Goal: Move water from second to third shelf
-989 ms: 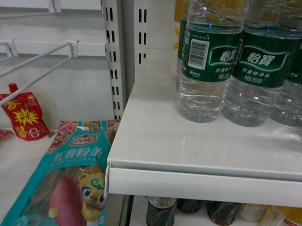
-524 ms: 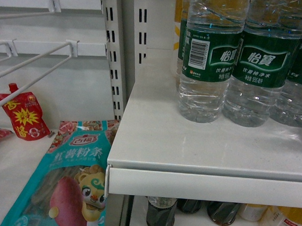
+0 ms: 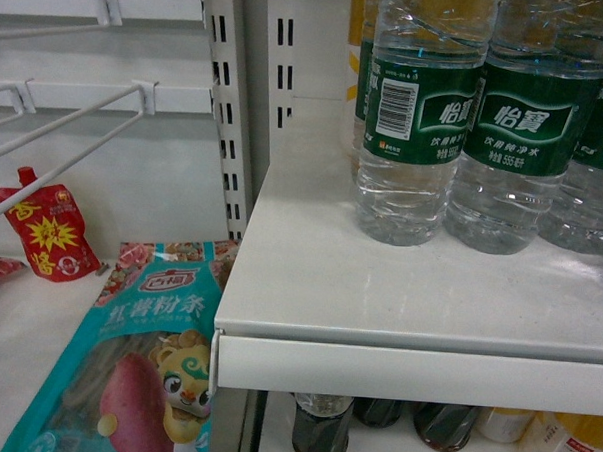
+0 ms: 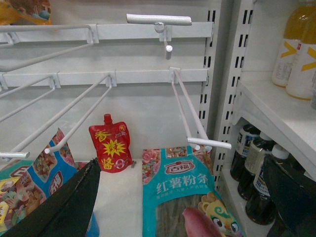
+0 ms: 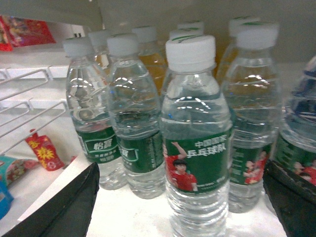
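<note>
white shelf (image 3: pixel 379 289) holds about nine upright water bottles (image 5: pixel 196 143), tightly grouped.

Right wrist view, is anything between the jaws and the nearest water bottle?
Nothing visible is. The nearest water bottle stands upright, centred between the right gripper's open jaws, ahead of them, with only bare shelf before it. Other water bottles crowd beside and behind it.
</note>
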### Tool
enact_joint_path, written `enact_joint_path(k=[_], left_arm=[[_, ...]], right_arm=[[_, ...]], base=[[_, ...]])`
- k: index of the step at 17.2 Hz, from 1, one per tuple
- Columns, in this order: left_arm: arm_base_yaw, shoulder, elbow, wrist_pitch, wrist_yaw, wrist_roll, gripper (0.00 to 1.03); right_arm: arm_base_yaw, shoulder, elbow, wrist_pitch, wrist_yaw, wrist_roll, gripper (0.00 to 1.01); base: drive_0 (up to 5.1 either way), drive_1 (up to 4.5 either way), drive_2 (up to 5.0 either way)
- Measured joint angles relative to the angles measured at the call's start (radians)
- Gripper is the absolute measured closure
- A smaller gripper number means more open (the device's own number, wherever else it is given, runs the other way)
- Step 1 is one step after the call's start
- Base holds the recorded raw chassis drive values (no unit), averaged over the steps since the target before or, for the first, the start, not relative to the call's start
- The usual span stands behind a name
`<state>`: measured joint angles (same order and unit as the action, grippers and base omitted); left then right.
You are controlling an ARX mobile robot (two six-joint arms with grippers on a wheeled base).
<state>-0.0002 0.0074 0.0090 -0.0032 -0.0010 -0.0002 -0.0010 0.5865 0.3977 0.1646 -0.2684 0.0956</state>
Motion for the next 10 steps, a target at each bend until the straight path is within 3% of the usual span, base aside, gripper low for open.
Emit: enact_joint_path(k=[2, 3, 5, 10], left_arm=[[0.000, 0.000, 0.000, 0.000, 0.000, 0.000, 0.05], [0.000, 0.000, 0.000, 0.000, 0.000, 0.000, 0.05], [0.000, 0.000, 0.000, 0.000, 0.000, 0.000, 0.05], [0.000, 0.000, 0.000, 0.000, 0.000, 0.000, 0.05]], right_arm=[[0.001, -0.161, -0.071, -0.099, 0.225, -0.058, 0.26], [0.000, -0.217, -0.095, -0.137, 0.259, -0.067, 0.33], [0.000, -0.351, -0.124, -0.243, 0.265, -0.079, 0.52], [0.000, -0.439, -0.218, -0.210, 0.266, -0.089, 0.96]], base=[[0.0, 0.00, 0.0], [0.0, 0.00, 0.0], [0.0, 0.00, 0.0], [0.0, 0.00, 0.0]])
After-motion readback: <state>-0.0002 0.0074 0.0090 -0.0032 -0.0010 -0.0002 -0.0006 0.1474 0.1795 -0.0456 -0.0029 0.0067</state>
